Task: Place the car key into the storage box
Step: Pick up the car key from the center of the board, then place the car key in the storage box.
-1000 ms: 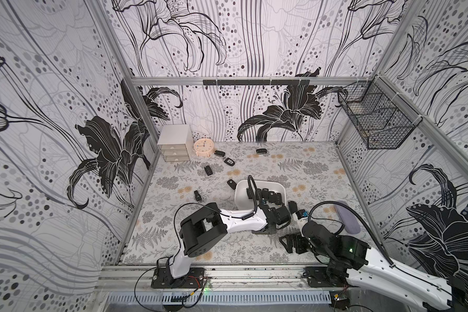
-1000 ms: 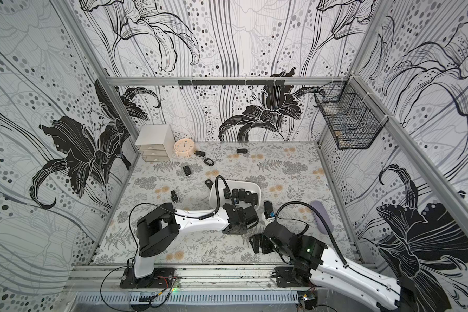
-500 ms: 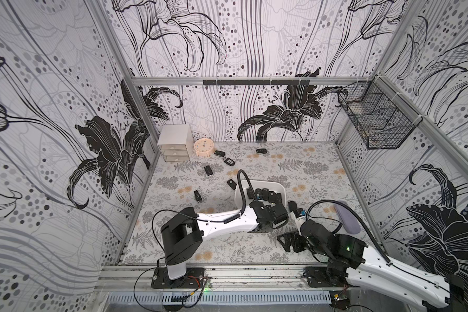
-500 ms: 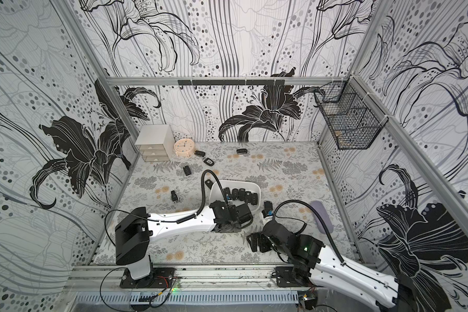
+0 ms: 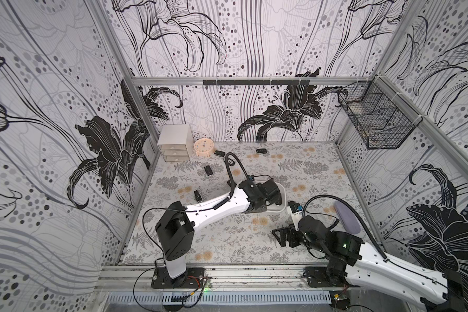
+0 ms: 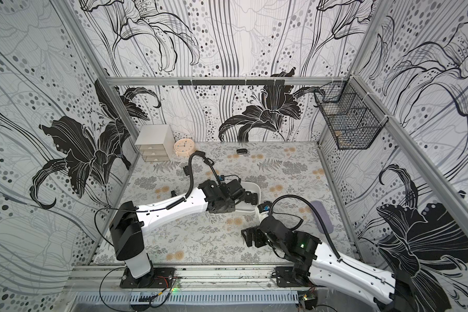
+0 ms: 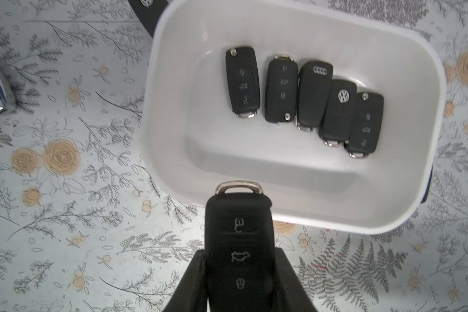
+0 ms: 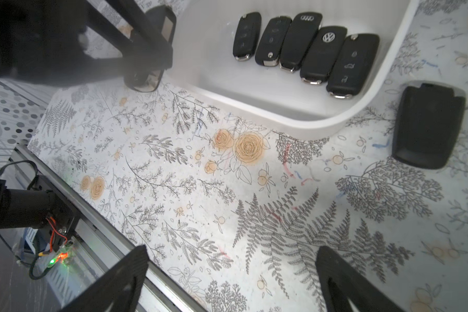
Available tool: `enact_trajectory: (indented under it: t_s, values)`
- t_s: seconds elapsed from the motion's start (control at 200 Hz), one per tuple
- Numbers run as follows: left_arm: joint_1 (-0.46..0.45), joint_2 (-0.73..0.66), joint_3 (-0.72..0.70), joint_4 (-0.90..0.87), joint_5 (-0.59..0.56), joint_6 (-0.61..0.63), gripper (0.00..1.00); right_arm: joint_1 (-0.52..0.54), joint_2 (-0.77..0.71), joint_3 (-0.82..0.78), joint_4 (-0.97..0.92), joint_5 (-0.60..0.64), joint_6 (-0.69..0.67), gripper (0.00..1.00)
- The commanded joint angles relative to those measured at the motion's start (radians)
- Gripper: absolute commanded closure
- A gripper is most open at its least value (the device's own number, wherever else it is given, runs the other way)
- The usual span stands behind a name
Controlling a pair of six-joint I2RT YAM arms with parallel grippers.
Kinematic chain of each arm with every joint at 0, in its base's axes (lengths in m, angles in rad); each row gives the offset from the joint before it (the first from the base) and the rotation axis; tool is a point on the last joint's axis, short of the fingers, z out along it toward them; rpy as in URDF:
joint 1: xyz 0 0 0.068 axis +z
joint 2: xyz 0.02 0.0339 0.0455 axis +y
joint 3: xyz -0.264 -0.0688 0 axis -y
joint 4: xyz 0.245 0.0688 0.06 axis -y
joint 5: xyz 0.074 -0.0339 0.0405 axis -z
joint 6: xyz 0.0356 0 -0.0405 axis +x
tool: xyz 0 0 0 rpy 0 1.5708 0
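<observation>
Black car key [image 7: 238, 216], pinched in the left tool [image 7: 239, 259], is hanging at lower centre over the white storage box [image 7: 170, 108] rim, while the right tool [image 8: 231, 259] is hovering spread.

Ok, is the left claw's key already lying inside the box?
No, the left claw is shut on the key by the box's rim.

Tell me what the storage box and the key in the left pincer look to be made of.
Storage box: smooth white plastic by its look, faintly glossy moulded walls. Car key in the left pincer: matte black plastic shell, buttons perhaps rubbery, with a shiny, metal-looking loop.
</observation>
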Motion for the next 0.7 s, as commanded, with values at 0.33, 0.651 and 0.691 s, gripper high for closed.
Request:
enact_trajectory:
  t_s: [0.33, 0.651, 0.691]
  values:
    - [0.197, 0.133, 0.076, 0.087, 0.093, 0.271, 0.74, -0.087, 0.198, 0.165, 0.082, 0.002, -0.028, 0.0]
    - [0.252, 0.269, 0.149, 0.109, 0.121, 0.364, 0.75, -0.159, 0.267, 0.225, 0.087, -0.017, -0.028, 0.0]
    - [0.258, 0.281, 0.152, 0.111, 0.122, 0.369, 0.75, -0.16, 0.269, 0.228, 0.084, -0.016, -0.027, 0.0]
